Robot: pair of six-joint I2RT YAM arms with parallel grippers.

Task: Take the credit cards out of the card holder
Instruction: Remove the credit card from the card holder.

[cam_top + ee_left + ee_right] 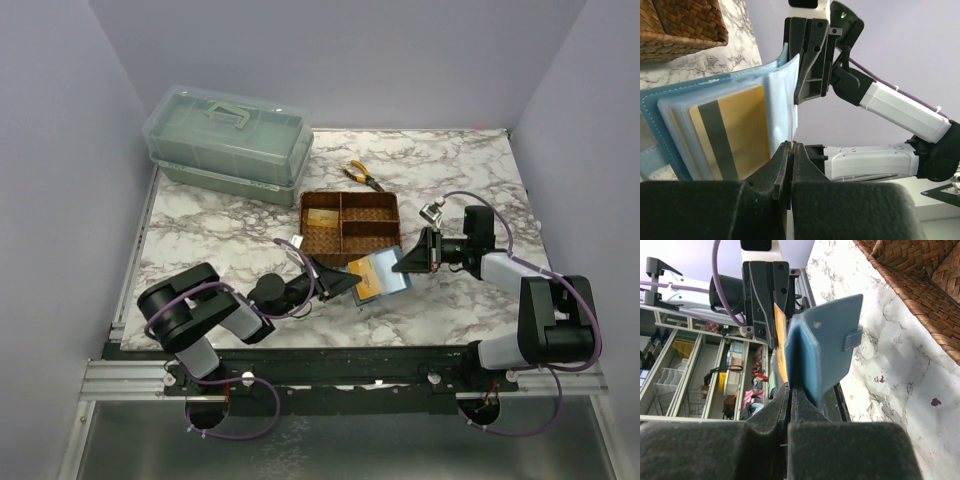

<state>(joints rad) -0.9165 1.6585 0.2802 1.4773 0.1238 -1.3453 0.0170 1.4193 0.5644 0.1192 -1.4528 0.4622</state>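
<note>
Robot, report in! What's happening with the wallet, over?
Left gripper, right gripper both shut on card holder, opposite edges. Credit card inside sleeve, not out. Nothing blocking.

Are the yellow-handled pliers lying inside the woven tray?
No, the pliers lie on the marble table, on the far side of the woven tray and outside its rim.

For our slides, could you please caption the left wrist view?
Shut left claw at the open teal card holder's edge, gold credit card showing.
</note>
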